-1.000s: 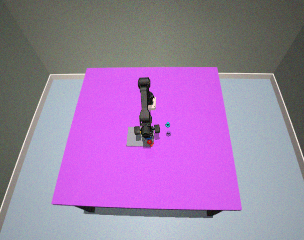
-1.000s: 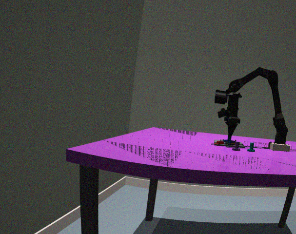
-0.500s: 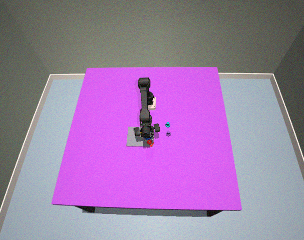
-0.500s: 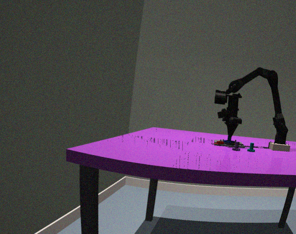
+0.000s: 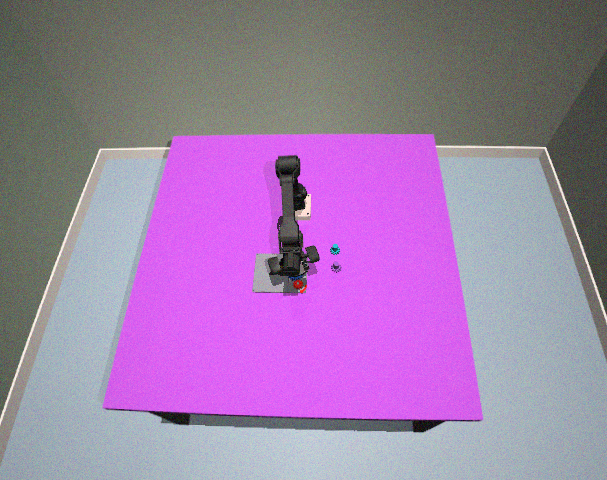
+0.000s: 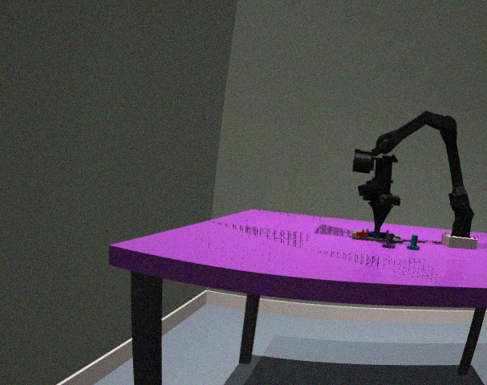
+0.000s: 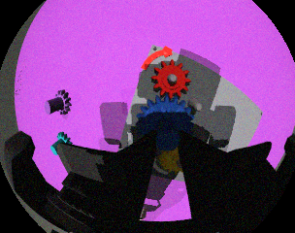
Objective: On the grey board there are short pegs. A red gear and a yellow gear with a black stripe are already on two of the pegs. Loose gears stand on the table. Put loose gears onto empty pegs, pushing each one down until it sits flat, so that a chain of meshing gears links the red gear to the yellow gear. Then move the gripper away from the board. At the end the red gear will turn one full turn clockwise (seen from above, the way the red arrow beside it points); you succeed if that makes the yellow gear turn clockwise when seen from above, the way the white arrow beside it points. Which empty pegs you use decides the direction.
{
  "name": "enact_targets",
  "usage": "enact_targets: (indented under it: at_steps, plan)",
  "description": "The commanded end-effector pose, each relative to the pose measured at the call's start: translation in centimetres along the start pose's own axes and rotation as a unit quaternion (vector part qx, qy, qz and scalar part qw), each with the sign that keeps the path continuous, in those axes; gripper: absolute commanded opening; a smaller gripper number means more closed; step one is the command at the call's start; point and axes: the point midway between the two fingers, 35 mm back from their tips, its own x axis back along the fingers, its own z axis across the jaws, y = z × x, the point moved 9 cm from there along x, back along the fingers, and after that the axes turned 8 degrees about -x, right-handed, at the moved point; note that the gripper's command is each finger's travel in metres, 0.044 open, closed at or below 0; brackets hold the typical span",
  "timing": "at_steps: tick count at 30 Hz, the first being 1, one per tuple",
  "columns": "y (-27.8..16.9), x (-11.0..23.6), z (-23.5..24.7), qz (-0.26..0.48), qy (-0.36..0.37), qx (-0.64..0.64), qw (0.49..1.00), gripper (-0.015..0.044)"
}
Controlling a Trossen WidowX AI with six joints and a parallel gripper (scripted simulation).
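while our arm [image 5: 289, 201] [image 6: 454, 153] bends over the grey board [image 5: 262, 279] [image 7: 245, 109], we have the gripper [image 5: 292, 272] [image 6: 376, 233] [image 7: 167, 135] pinched on the blue gear [image 5: 295, 277] [image 6: 374, 234] [image 7: 166, 108], low over the board. next in size, the red gear [image 5: 295, 284] [image 6: 361, 234] [image 7: 162, 79] lies just beyond our fingertips, its teeth beside or touching the blue ones; the yellow gear [image 7: 170, 161] shows partly, on the near side of the hand. the smaller loose ones, the purple gear [image 5: 336, 267] [image 6: 387, 241] [image 7: 65, 102] and the teal gear [image 5: 335, 249] [image 6: 413, 242] [image 7: 63, 139], stand on the table off to one side of the hand.

we judge the step in hand to be seating the blue gear between red and yellow; a single link there should turn yellow clockwise. we cannot tell whether it sits flat. the next move calls for pressing straight down until it does, then opening and lifting clear without tilting it.
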Motion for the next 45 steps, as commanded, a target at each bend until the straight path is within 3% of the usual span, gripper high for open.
enact_targets:
  at_steps: [1, 8, 14, 28, 29, 33, 39, 45]
  plan:
    - [0.0, -0.1, 0.0, -0.001, -0.001, -0.021, 1.0, 0.0]
    - [0.0, -0.3, 0.1, -0.001, -0.001, -0.087, 0.996, 0.0]
    - [0.0, 0.2, 0.0, -0.001, -0.001, -0.067, 0.998, 0.014]
    - [0.0, 4.7, 0.1, -0.001, -0.001, -0.067, 0.998, 0.014]
    - [0.1, 4.1, 0.0, 0.0, -0.001, -0.069, 0.998, 0.0166]
    - [-0.4, 8.6, 0.1, 0.0, -0.001, -0.069, 0.998, 0.0271]
    - [-0.4, 8.8, 0.1, 0.0, -0.001, -0.069, 0.998, 0.0429]
    - [-0.4, 8.8, 0.1, 0.0, -0.001, -0.069, 0.998, 0.044]
